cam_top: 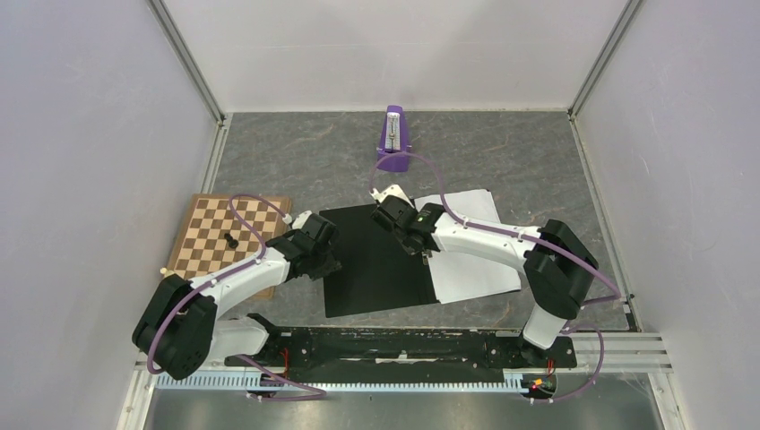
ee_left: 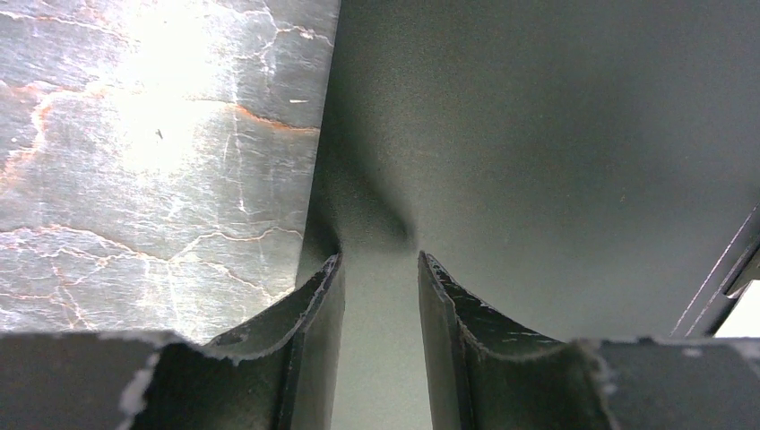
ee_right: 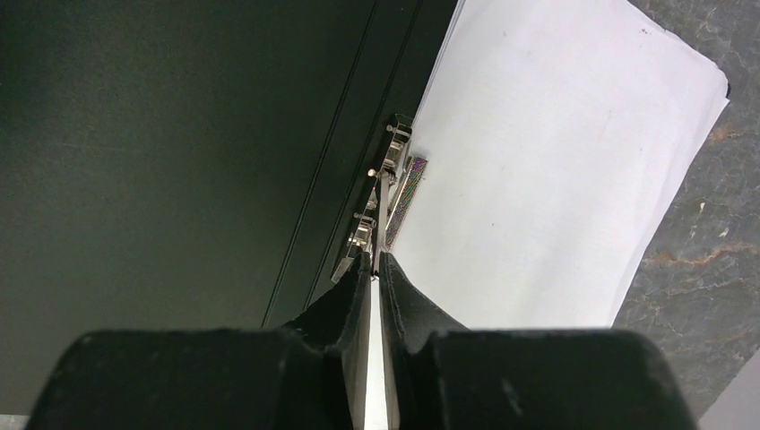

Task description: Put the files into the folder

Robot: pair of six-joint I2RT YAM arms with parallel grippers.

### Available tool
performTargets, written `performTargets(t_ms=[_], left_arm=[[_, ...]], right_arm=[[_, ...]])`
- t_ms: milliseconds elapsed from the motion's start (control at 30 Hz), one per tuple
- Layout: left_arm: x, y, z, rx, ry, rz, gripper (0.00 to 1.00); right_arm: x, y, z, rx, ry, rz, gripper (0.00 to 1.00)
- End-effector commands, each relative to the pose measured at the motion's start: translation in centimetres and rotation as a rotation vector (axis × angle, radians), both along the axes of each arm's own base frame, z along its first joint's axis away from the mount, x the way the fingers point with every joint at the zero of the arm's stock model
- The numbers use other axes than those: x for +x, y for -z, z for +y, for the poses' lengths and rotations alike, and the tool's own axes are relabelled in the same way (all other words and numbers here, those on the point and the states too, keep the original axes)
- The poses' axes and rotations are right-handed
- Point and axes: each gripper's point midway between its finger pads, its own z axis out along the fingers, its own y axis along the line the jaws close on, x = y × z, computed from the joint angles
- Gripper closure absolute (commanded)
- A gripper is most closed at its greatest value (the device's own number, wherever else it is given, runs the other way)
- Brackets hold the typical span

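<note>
Black card fills the middle of your work area: the folder [cam_top: 372,278] lies open and flat on the table [ee_left: 134,134], inside facing up; the files [cam_top: 475,269] rest as one white stack on its right half; the inner long edge of the stack sits just beside the metal clip [ee_right: 392,179] on the spine, and whether it goes under the clip I cannot tell

Your right gripper [ee_right: 376,264] is closed narrow on the thin lever of that clip, the fingers almost meeting with only the metal strip between them; your left gripper [ee_left: 381,269] stands partly open with nothing between its fingers, low over the left cover and near its outer edge; whether it presses on the cover I cannot tell

I judge the sheets to be very light, limp and smooth; they will slide over each other and buckle if you push them from one side; it is better to take them at a free edge, or to move them flat along the folder. The clip looks stiff and is probably sprung, so hold the lever firmly near its end; if it slips, it may snap down and crease the paper. The cover seems stiffer than the paper but thin; take it at the free edge when you close it
</note>
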Motion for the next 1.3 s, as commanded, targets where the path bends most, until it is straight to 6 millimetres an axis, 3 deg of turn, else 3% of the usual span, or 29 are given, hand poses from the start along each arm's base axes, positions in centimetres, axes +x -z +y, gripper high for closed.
performTargets(t_ms=[0, 200, 567, 1267], left_arm=[[0.8, -0.3, 0.3, 0.022, -0.044, -0.020, 0.57], [0.6, 0.1, 0.5, 0.025, -0.063, -0.008, 0.57], [0.3, 0.2, 1.2, 0.035, -0.101, -0.009, 0.57], [0.3, -0.3, 1.5, 0.035, -0.120, -0.023, 0.57]], right_arm=[[0.0, 0.1, -0.1, 0.012, 0.014, -0.019, 0.91], [-0.7, 0.7, -1.0, 0.017, 0.027, -0.018, 0.94], [-3.4, 4.0, -2.9, 0.053, 0.051, 0.041, 0.97], [-5.6, 8.7, -5.5, 0.102, 0.106, 0.139, 1.00]])
